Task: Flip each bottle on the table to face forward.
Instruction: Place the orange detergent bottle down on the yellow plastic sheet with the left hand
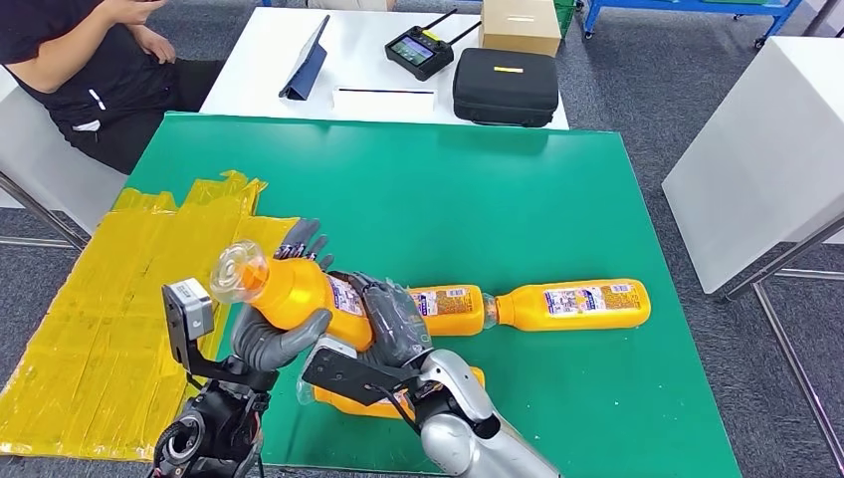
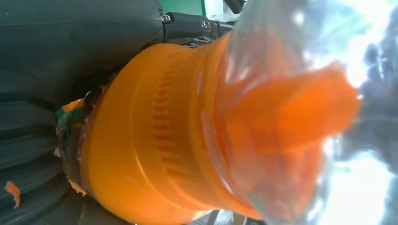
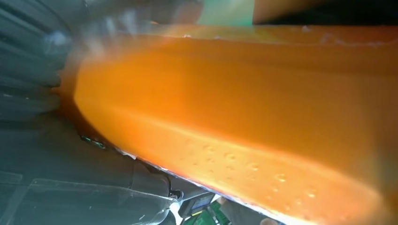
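Note:
An orange bottle [image 1: 294, 289] is lifted off the green table [image 1: 498, 199], tilted, its clear round end [image 1: 239, 271] turned up toward me. My left hand [image 1: 274, 339] is open beneath it near that end. My right hand [image 1: 393, 319] holds its lower end. The wrist views show the bottle [image 2: 155, 140] [image 3: 234, 117] pressed close against the dark fingers [image 2: 28, 140] [image 3: 28, 70]. A labelled orange stretch [image 1: 448, 301] shows past my right hand; it belongs to another bottle. Another bottle [image 1: 577, 304] lies on its side, label up. A fourth bottle [image 1: 343, 403] lies under my right forearm.
Crumpled yellow sheeting [image 1: 119, 299] covers the table's left side. A person in black [image 1: 90, 70] sits at the back left. Behind stands a white table [image 1: 259, 60] with a tablet [image 1: 307, 65], a controller [image 1: 420, 50], a black case [image 1: 506, 87] and a cardboard box [image 1: 520, 25].

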Controlling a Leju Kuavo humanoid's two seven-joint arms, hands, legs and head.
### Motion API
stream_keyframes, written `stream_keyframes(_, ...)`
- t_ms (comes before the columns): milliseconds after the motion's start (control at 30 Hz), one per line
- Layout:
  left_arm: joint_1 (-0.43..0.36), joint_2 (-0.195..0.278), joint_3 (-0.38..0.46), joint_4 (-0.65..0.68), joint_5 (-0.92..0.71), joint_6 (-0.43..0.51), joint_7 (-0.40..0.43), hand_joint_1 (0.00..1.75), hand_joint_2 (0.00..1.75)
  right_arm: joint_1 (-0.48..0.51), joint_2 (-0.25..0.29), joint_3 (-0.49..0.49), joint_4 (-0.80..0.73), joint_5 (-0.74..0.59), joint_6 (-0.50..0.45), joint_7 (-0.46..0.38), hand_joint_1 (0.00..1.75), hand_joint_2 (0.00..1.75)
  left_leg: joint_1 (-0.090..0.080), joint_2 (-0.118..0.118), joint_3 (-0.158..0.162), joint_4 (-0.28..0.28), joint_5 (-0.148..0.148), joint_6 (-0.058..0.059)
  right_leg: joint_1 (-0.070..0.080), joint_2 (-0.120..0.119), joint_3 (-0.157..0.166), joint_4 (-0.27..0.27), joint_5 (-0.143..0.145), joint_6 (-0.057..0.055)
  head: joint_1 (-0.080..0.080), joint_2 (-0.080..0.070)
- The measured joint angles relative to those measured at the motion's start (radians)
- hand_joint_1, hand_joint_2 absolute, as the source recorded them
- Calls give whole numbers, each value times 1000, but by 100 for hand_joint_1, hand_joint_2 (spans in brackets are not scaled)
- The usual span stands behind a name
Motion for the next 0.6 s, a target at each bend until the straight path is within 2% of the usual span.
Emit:
stream_keyframes(367, 10, -6, -5, -24, -64, 55, -13, 175, 175, 13, 0, -13, -2, -6, -9, 5, 175, 175, 0, 0, 0, 0, 0, 0, 0, 0, 0, 0, 0, 0, 0, 0)
stream_keyframes(400, 13, -8, -5, -27, -71, 61, -16, 175, 175, 14, 0, -14, -4, -7, -12, 5, 166, 175, 0, 0, 0, 0, 0, 0, 0, 0, 0, 0, 0, 0, 0, 0)
stream_keyframes(433, 16, -10, -5, -29, -76, 65, -18, 175, 175, 16, 1, -15, -6, -8, -14, 5, 123, 175, 0, 0, 0, 0, 0, 0, 0, 0, 0, 0, 0, 0, 0, 0)
stream_keyframes(500, 21, -14, -5, -33, -88, 75, -22, 175, 175, 20, 1, -17, -11, -11, -21, 4, 35, 87, 0, 0, 0, 0, 0, 0, 0, 0, 0, 0, 0, 0, 0, 0)
stream_keyframes(533, 23, -16, -5, -36, -97, 84, -26, 175, 175, 22, 2, -19, -13, -13, -24, 5, 0, 44, 0, 0, 0, 0, 0, 0, 0, 0, 0, 0, 0, 0, 0, 0)
stream_keyframes(567, 25, -18, -5, -38, -109, 95, -31, 175, 175, 25, 3, -22, -16, -15, -26, 6, 0, 0, 0, 0, 0, 0, 0, 0, 0, 0, 0, 0, 0, 0, 0, 0)
stream_keyframes(600, 27, -20, -5, -41, -126, 111, -36, 175, 175, 29, 4, -27, -20, -18, -28, 8, 0, 0, 0, 0, 0, 0, 0, 0, 0, 0, 0, 0, 0, 0, 0, 0)
